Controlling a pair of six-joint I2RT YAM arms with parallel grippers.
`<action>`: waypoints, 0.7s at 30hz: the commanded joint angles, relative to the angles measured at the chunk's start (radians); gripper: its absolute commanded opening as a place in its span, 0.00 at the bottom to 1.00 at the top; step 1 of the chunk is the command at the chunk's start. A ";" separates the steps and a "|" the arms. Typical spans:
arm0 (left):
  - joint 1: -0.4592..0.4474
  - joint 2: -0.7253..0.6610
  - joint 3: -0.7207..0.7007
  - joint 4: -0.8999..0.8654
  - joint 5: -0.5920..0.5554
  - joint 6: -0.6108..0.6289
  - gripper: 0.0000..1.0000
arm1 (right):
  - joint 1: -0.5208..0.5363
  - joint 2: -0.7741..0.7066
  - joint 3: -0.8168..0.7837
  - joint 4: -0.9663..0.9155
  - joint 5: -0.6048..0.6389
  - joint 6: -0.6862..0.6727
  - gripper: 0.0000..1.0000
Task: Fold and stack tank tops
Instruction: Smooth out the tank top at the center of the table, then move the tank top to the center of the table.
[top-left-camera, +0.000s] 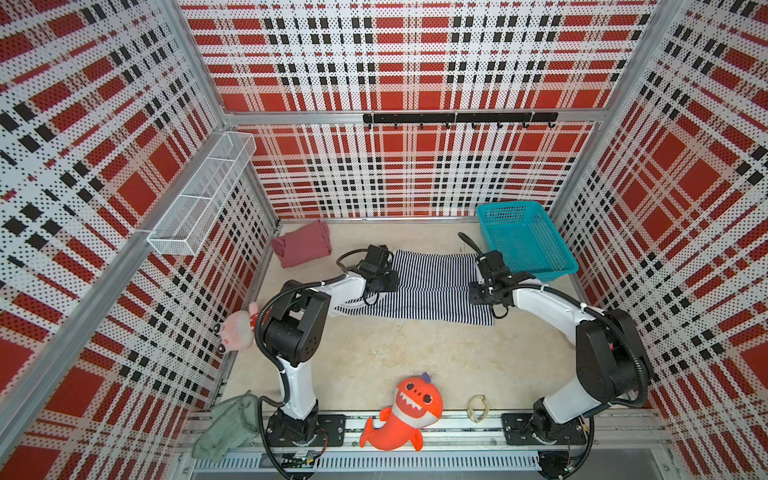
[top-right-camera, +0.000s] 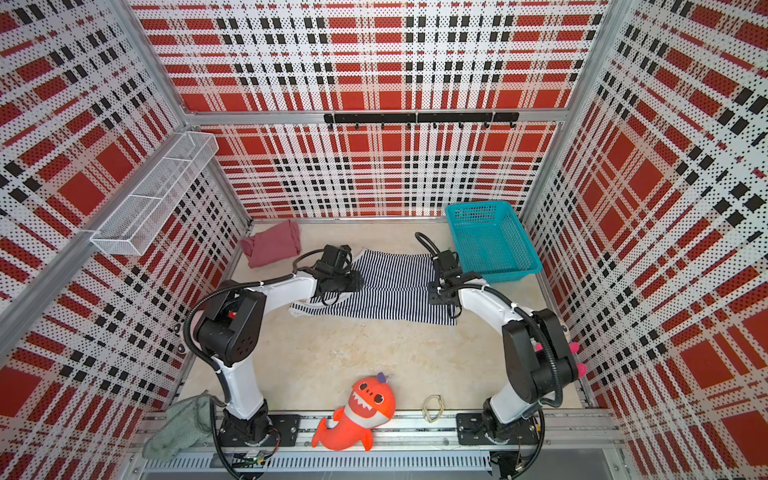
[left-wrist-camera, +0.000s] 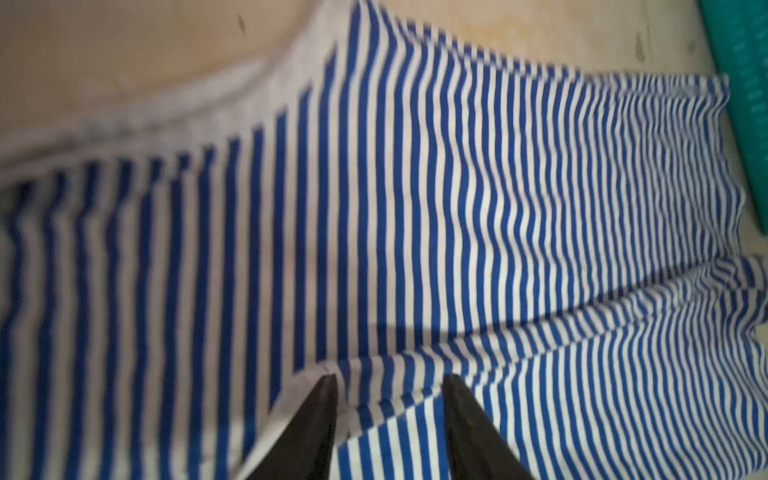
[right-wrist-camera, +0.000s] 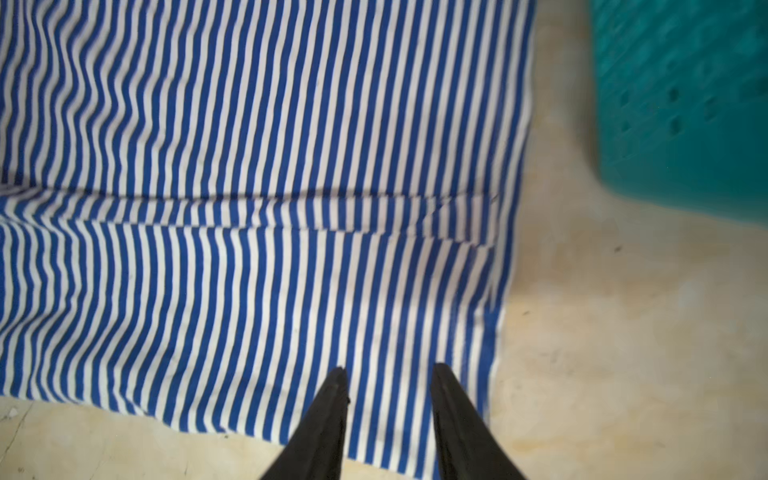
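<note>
1. Left gripper (left-wrist-camera: 390, 378): jaws parted, nothing held. The tips sit over a folded-over edge of the striped tank top (left-wrist-camera: 415, 208), at its strap end.
2. Right gripper (right-wrist-camera: 390, 369): jaws likewise parted and holding nothing, over the same garment close to its hem corner.
3. Striped tank top: in both top views it lies flat on the table (top-left-camera: 395, 353) between the two arms, with one layer lapped over along its length. Its hem end lies just beside the teal basket (top-left-camera: 515, 205).
4. Maroon-pink tank top (top-left-camera: 303, 249): folded, in the far left corner, apart from the striped one.
5. Front edge: orange shark plush (top-left-camera: 411, 409) and grey-green cloth (top-left-camera: 228, 428), both well apart from the garments.
</note>
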 joint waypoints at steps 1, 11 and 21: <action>0.018 0.028 -0.041 0.061 0.015 -0.034 0.45 | -0.002 -0.013 -0.047 0.054 -0.009 0.059 0.31; 0.044 -0.063 -0.291 0.136 0.049 -0.114 0.42 | 0.013 -0.003 -0.196 0.123 -0.069 0.117 0.18; 0.031 -0.340 -0.592 0.116 -0.027 -0.211 0.42 | 0.105 -0.047 -0.254 0.071 -0.125 0.121 0.19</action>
